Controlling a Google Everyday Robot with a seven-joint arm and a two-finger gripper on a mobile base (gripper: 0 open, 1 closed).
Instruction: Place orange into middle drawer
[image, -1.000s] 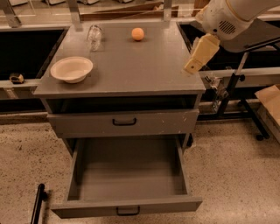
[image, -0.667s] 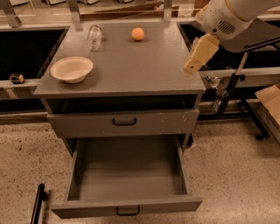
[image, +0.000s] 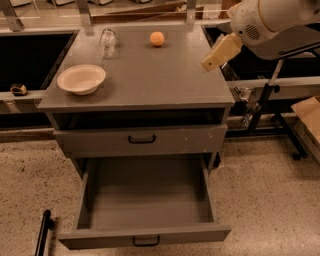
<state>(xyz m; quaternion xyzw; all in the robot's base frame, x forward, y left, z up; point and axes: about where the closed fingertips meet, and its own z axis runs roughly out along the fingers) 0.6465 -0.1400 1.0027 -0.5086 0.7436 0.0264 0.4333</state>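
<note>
Cream pincer (image: 212, 60), openness unclear, hovers above the cabinet (image: 150, 85), right of the orange (image: 157, 38).

Cream bowl (image: 81, 79) left; glass (image: 107, 40), perhaps overturned, behind.

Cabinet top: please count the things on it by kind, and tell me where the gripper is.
Orange: 1
Bowl: 1
Clear glass: 1
Total: 3
The gripper hangs over the cabinet top at its right edge, apart from the fruit.
</note>
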